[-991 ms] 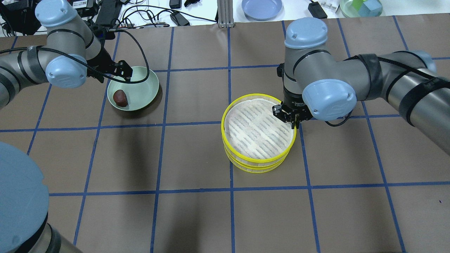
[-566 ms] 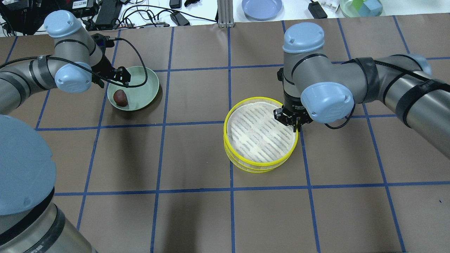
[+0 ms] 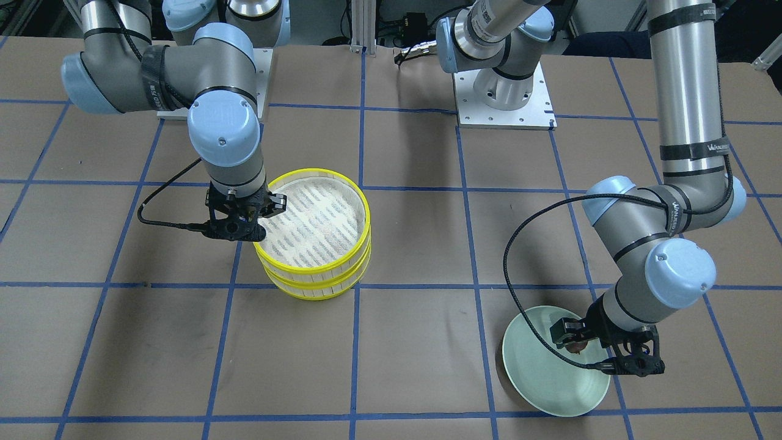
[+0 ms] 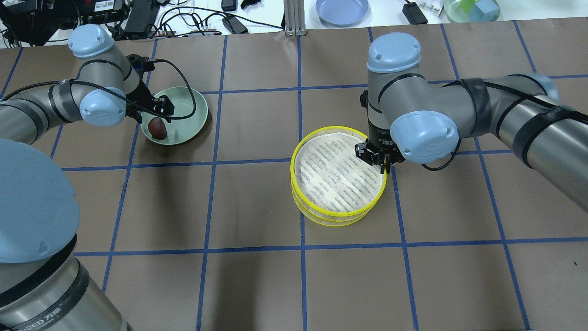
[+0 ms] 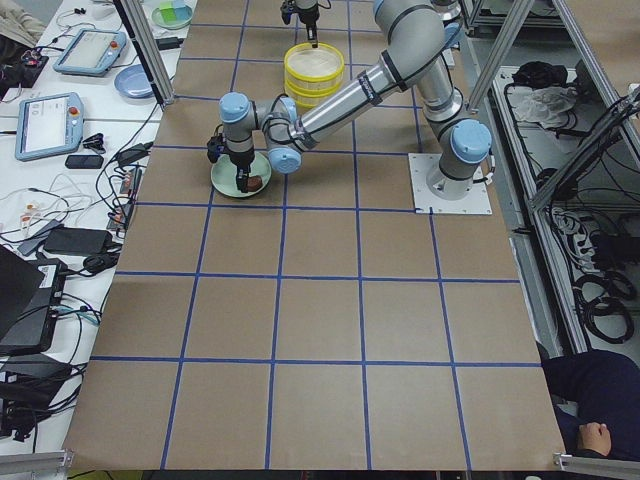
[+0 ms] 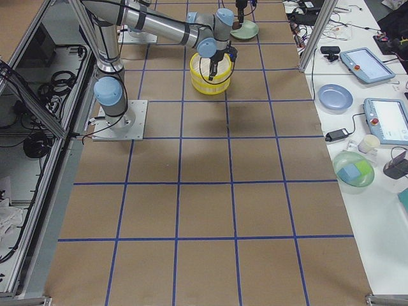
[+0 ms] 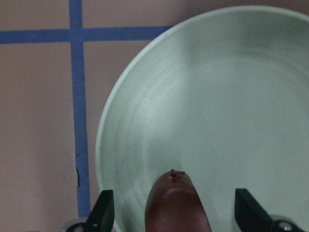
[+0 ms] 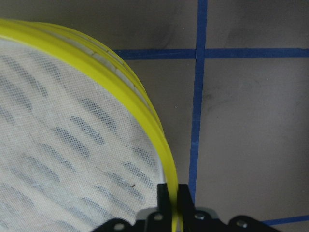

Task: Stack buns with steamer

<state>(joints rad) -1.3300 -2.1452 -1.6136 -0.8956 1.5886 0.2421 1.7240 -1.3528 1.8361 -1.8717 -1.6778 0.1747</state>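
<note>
Since a second ago the left gripper [image 7: 174,210] has come down over the green plate [image 4: 188,108] to just above the brown bun [image 4: 157,128]. In the overhead view that bun lies in the plate's left part. The right gripper [image 4: 383,165] has kept its place at the right rim of the top steamer tier [image 4: 337,177], which sits on the bottom tier [image 4: 339,223] near the middle of the table [image 4: 257,285].

From the front, the two tiers stand stacked, and the left gripper hides most of the bun.

From the sides, plate and stack stand well apart.

The left wrist camera shows the jaws spread wide, one finger on each side of the bun's end, neither touching it.

The right wrist camera shows the fingers pinched tight on the yellow rim, one inside the wall and one outside.
</note>
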